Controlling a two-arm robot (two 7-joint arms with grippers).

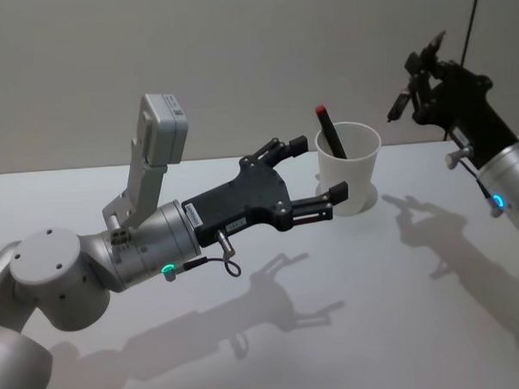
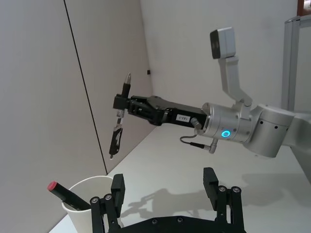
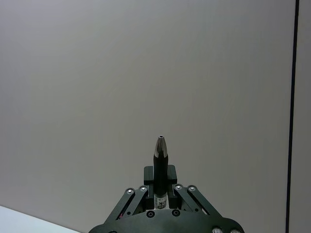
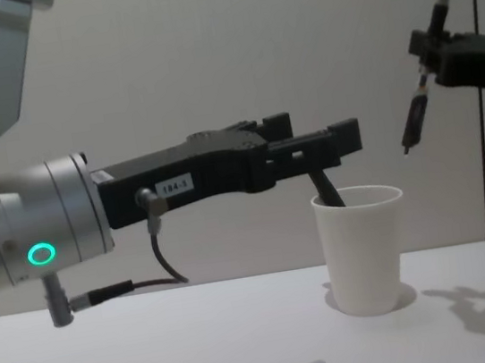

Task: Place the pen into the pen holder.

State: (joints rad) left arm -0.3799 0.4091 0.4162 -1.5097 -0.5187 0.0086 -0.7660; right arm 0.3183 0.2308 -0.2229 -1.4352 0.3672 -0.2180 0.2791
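You have a plain white matte table (image 1: 403,326) in front of you, with soft grey shadows lying across it. Behind it stands a pale grey wall (image 1: 236,58), where a thin dark vertical seam (image 3: 293,97) runs down one panel.

- the pen holder (image 1: 351,169) stands upright on the table (image 1: 265,332), toward its far side.
- a pen (image 1: 330,133) leans inside the pen holder, its upper end sticking out above the rim on the holder's left side.
- the left gripper (image 1: 319,172) sits just left of the pen holder, fingers spread apart, near the rim.
- the right gripper (image 1: 420,77) hangs to the right of the pen holder, higher than its rim and well apart from it, clamping a second pen (image 4: 429,65).
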